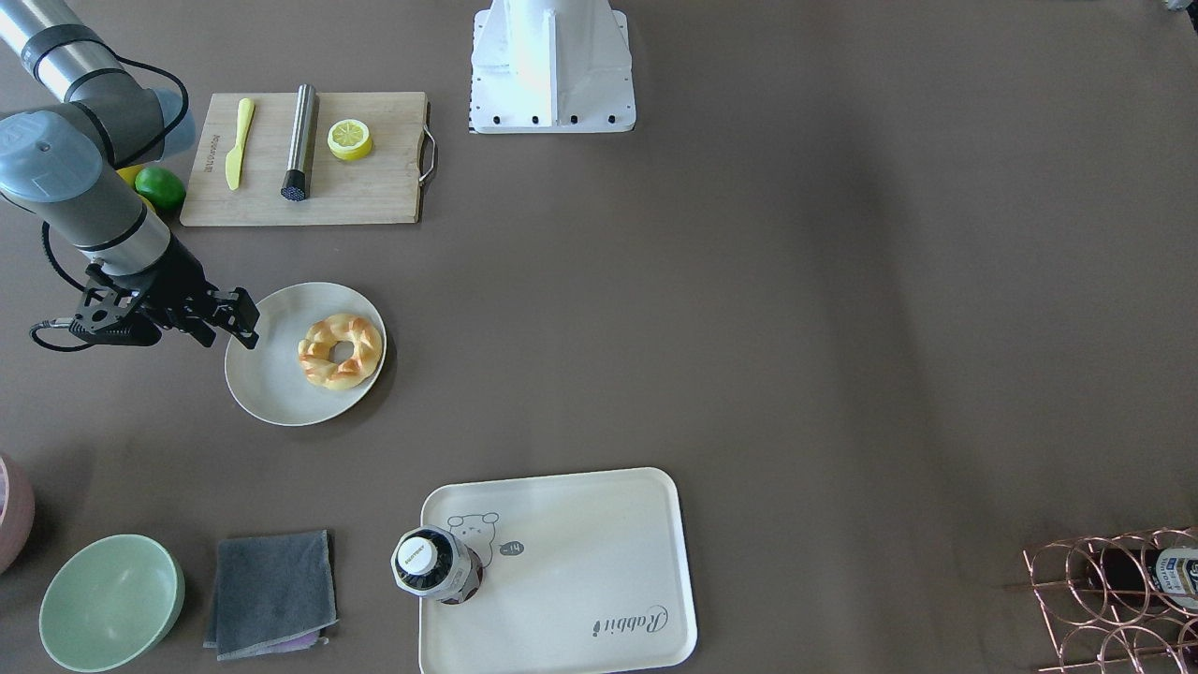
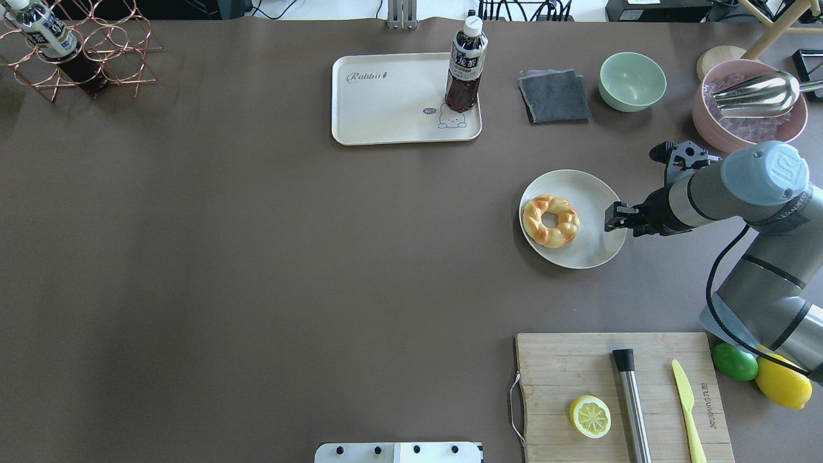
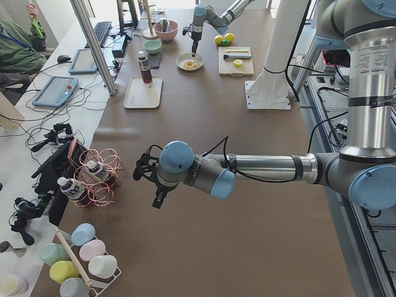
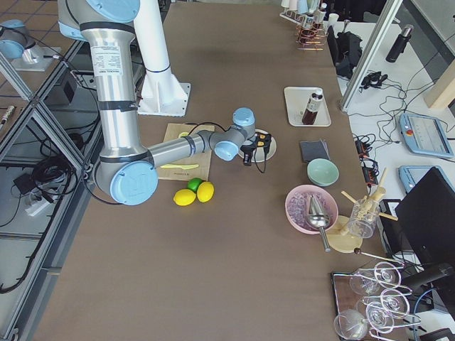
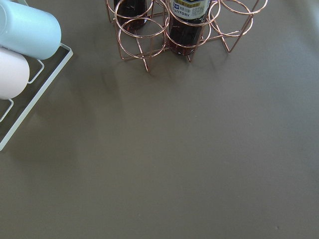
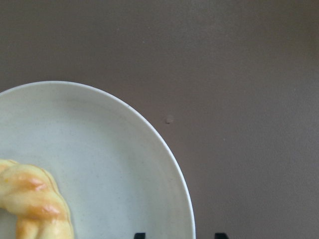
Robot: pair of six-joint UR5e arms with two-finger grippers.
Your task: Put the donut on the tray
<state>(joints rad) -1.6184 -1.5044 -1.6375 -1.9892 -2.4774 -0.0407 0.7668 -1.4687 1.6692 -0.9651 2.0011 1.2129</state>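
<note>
The donut (image 1: 361, 335), a braided golden ring, lies on a round white plate (image 1: 271, 388). It also shows in the overhead view (image 2: 568, 225) and at the lower left of the right wrist view (image 6: 30, 209). My right gripper (image 2: 614, 217) hovers over the plate's rim (image 2: 595, 251), beside the donut and apart from it. Its fingertips (image 6: 139, 235) stand apart, open and empty. The cream tray (image 2: 386, 109) lies at the table's far side with a dark bottle (image 2: 464, 67) standing on its bear corner. My left gripper (image 3: 159, 199) shows only in the exterior left view; it is empty, but I cannot tell whether it is open.
A wooden cutting board (image 2: 566, 366) holds a lemon half (image 2: 589, 416), a metal cylinder (image 2: 633, 405) and a yellow knife (image 2: 687, 402). A lime (image 2: 734, 361) and a lemon (image 2: 783, 382) lie beside it. A grey cloth (image 2: 554, 95), green bowl (image 2: 632, 80), pink bowl (image 2: 714, 122) and copper bottle rack (image 2: 96, 48) stand along the far edge.
</note>
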